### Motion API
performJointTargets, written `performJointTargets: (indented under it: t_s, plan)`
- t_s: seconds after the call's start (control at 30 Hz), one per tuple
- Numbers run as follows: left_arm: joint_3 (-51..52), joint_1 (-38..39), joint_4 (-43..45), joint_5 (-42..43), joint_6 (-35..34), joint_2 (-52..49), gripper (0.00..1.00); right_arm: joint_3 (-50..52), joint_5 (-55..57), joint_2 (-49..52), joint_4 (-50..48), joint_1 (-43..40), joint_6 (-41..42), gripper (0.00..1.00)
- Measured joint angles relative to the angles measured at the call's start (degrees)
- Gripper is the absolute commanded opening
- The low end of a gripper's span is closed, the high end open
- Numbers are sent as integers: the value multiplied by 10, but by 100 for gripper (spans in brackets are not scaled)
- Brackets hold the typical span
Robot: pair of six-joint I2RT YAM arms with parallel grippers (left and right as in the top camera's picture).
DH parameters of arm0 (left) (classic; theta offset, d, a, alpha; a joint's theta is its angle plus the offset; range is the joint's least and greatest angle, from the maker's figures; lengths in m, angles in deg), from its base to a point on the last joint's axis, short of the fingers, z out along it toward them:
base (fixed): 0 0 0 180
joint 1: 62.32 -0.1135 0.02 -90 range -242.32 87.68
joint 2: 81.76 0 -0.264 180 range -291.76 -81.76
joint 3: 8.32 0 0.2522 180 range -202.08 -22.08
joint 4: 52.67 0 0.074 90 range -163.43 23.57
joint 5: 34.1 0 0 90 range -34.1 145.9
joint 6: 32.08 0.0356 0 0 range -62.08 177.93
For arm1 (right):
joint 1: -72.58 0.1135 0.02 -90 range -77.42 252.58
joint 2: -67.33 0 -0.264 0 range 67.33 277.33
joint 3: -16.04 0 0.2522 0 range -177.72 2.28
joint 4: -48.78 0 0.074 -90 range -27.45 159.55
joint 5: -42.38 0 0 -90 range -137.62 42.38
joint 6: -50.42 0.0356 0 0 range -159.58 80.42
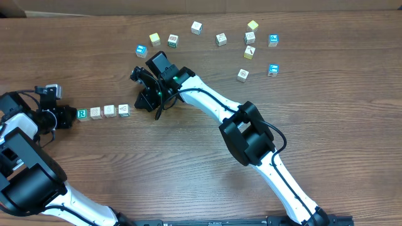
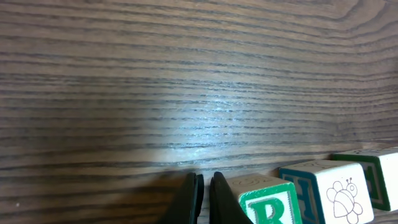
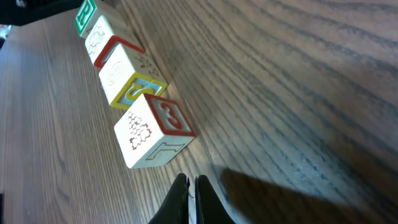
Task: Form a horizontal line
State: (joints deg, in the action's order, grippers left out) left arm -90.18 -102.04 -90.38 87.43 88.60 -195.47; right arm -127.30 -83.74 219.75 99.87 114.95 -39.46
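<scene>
Left gripper (image 2: 205, 182), closed on nothing, sits just beside the green R cube (image 2: 267, 208) at the row's end, left of the overhead frame. Right gripper (image 3: 191, 182), also closed and empty, rests near the opposite end cube (image 3: 152, 130). Wrist views reveal a red 3 and line drawings on cube faces. The overhead view shows the line (image 1: 102, 112) whole, four cubes, with loose cubes (image 1: 220, 39) scattered at upper centre. Dark wood-grain table (image 1: 188, 169); tan strip (image 1: 188, 5) along the top edge.

Wood table (image 1: 326, 113), cube row (image 1: 109, 110), scattered cubes (image 1: 221, 39)
</scene>
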Motion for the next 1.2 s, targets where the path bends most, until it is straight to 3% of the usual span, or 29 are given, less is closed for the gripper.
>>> performJointTargets:
  t_s: [1.2]
  plan:
    - [0, 4, 0, 0, 0, 0, 4, 0, -14, 0, -29, 23, -12, 3]
